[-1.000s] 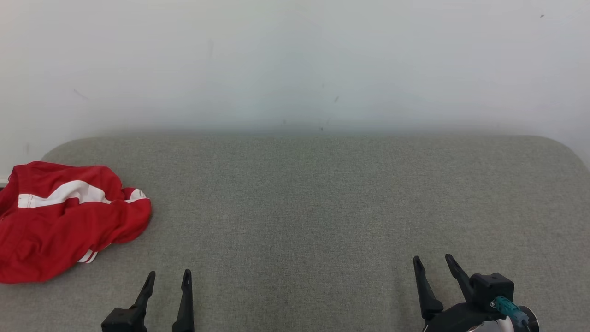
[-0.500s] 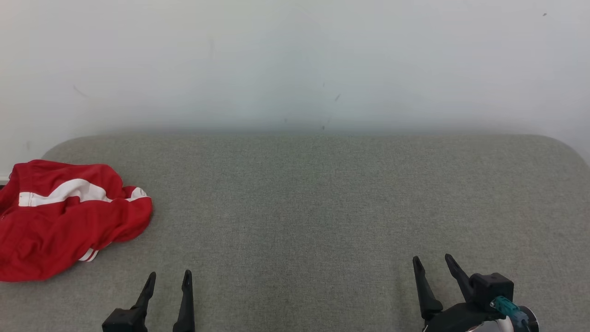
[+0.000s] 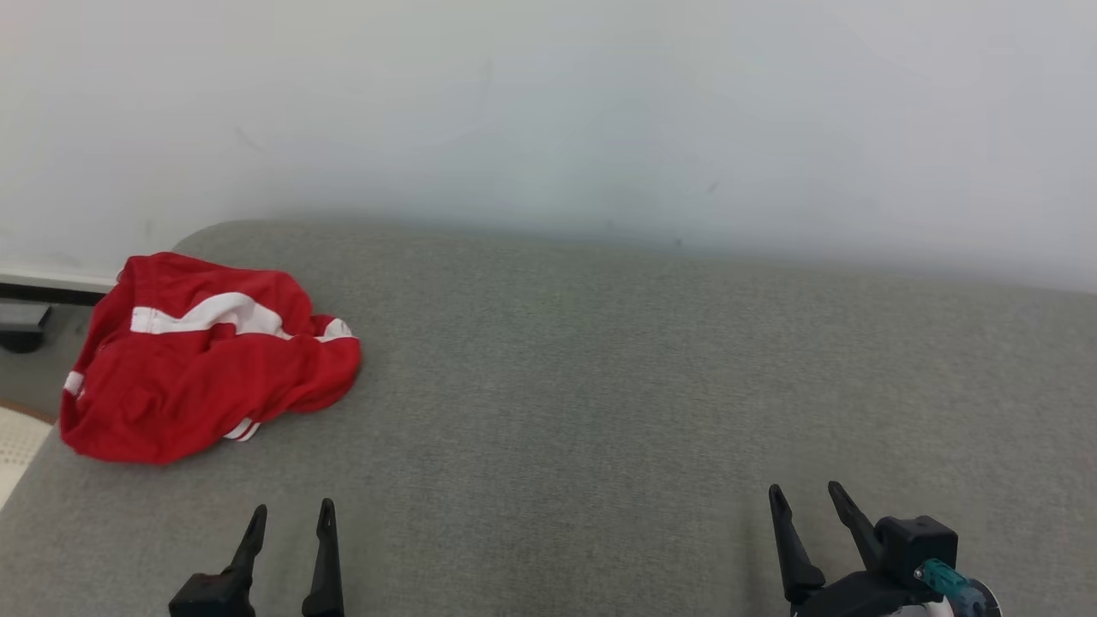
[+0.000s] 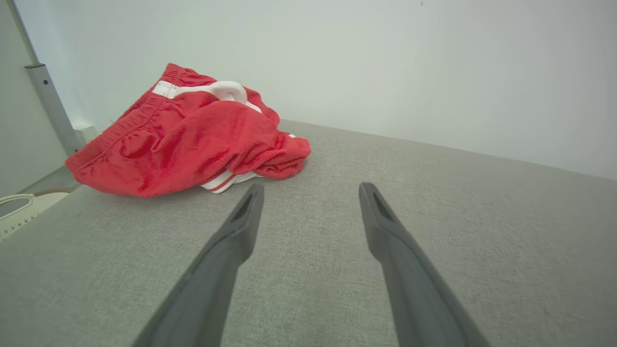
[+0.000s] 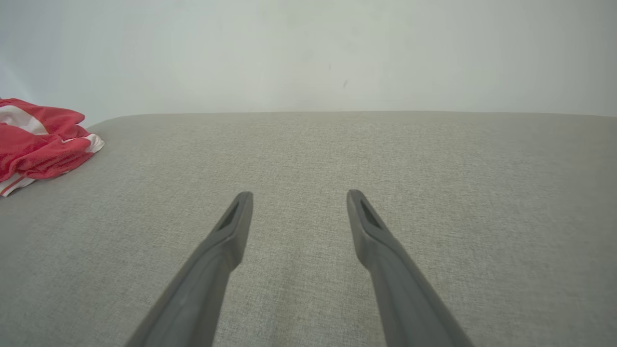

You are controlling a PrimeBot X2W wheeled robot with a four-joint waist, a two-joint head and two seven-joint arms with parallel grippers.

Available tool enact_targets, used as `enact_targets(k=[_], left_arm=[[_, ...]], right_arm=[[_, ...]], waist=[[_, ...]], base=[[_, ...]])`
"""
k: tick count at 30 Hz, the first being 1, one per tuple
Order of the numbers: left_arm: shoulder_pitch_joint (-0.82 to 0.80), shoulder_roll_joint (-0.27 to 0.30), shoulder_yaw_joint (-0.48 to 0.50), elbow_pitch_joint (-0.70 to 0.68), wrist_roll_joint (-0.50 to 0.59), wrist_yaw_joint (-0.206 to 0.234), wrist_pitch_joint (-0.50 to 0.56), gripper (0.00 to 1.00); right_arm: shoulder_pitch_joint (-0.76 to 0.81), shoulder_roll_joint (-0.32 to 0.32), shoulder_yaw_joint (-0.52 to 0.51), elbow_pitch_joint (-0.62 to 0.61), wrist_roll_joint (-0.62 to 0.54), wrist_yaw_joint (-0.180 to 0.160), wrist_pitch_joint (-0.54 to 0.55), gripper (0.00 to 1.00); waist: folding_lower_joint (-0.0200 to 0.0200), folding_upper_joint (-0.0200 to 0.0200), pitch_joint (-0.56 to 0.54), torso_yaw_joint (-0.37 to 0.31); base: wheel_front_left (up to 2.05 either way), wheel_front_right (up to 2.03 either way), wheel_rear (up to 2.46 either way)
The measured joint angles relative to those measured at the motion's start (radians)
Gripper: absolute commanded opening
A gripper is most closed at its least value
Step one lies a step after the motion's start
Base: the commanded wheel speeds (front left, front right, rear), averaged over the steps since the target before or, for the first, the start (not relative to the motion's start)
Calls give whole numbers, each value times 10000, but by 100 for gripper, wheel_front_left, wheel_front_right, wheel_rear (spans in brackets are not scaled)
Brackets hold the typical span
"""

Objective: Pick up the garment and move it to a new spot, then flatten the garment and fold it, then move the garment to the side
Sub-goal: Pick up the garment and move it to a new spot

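Note:
A crumpled red garment (image 3: 197,360) with white stripes lies in a heap at the far left of the grey fabric surface (image 3: 600,386). It also appears ahead and to the left in the left wrist view, garment (image 4: 188,137), and at the left edge of the right wrist view, garment (image 5: 38,137). My left gripper (image 3: 291,512) hovers low at the bottom left, open and empty, a short way in front of the garment. At the bottom right my right gripper (image 3: 806,494) is open too, holding nothing and far from the cloth.
A pale wall (image 3: 548,111) rises right behind the grey surface. Past the surface's left edge I see floor, a dark baseboard object (image 3: 21,326) and a pale perforated item (image 3: 17,437). A grey metal post (image 4: 50,103) stands at the left in the left wrist view.
The head camera has swung left, so the whole picture has shifted right and the surface's left edge and floor have come into sight. The garment lies unchanged; both grippers stay open.

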Motion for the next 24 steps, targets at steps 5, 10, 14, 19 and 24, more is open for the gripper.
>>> enact_targets(k=[5,10,14,19,24], left_arm=[[32,111,104,-36,-29,46,0,100],[200,201,159,-69,-59,98,0,100],[218,278,192,-136,-102,178,2,100],[407,380,334,-334,-196,274,15,100],[657,320,610,-621,-472,445,12,100]], right_arm=[[68,-4,13,40,125,0,-75,100],[70,2,63,88,232,0,-134,100],[57,0,127,226,313,0,-221,100],[-205,-4,410,384,360,0,-253,100],[-621,4,771,596,360,0,-244,100]], waist=[[0,0,-17,770],[-1,0,-35,1651],[-1,0,-43,2381],[-2,0,-15,3221],[-2,0,229,3797]], base=[[0,0,0],[0,0,0],[0,0,0],[0,0,0],[0,0,0]])
